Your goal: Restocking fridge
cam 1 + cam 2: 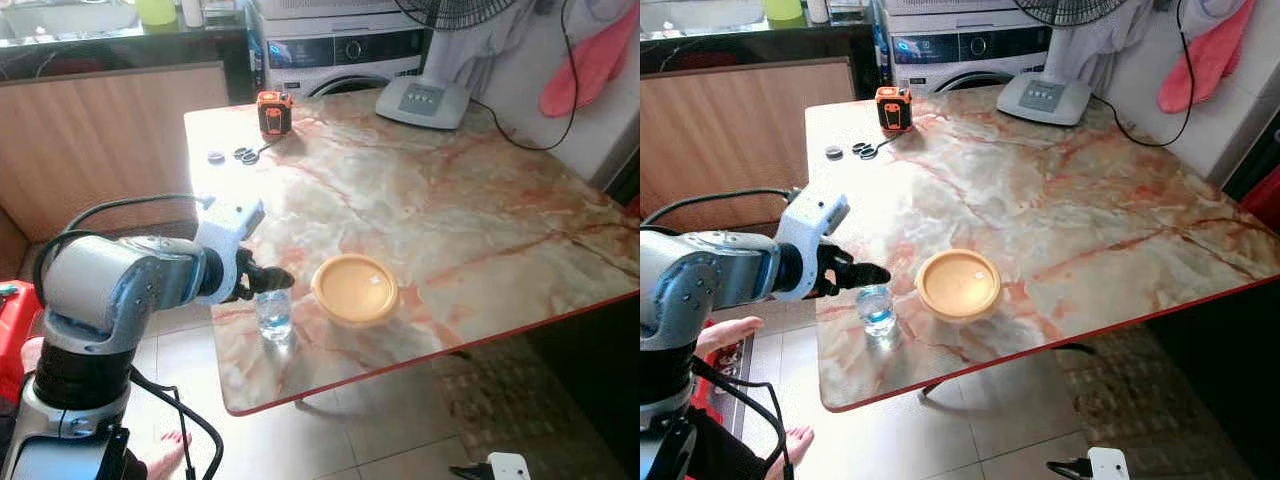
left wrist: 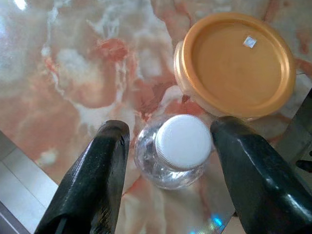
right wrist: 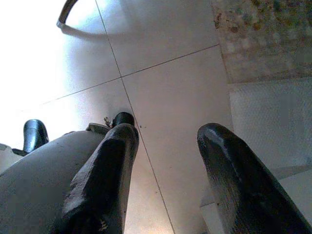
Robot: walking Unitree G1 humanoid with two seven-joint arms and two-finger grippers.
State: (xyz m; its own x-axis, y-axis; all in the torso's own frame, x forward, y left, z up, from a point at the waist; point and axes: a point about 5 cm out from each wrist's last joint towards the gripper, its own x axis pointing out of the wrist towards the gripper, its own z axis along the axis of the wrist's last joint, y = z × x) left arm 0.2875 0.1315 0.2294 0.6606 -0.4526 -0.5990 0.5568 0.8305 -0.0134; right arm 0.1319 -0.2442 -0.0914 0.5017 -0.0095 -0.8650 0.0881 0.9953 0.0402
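left end effector (image 2: 168, 146) is straddling the water bottle (image 2: 176, 152), fingers apart; bottle is standing near the worktop (image 1: 430, 200) edge; an off-centre closure risks toppling it.

fan (image 1: 455, 12): head cut off by the top edge, base alone in full view | small dark items (image 1: 850, 151) near the orange tape measure (image 1: 893, 108): too small to identify | water bottle (image 1: 273, 313): cap hidden behind left gripper (image 1: 262, 281) in the eye views | right gripper (image 3: 165, 161): fingertips cut off by the bottom edge
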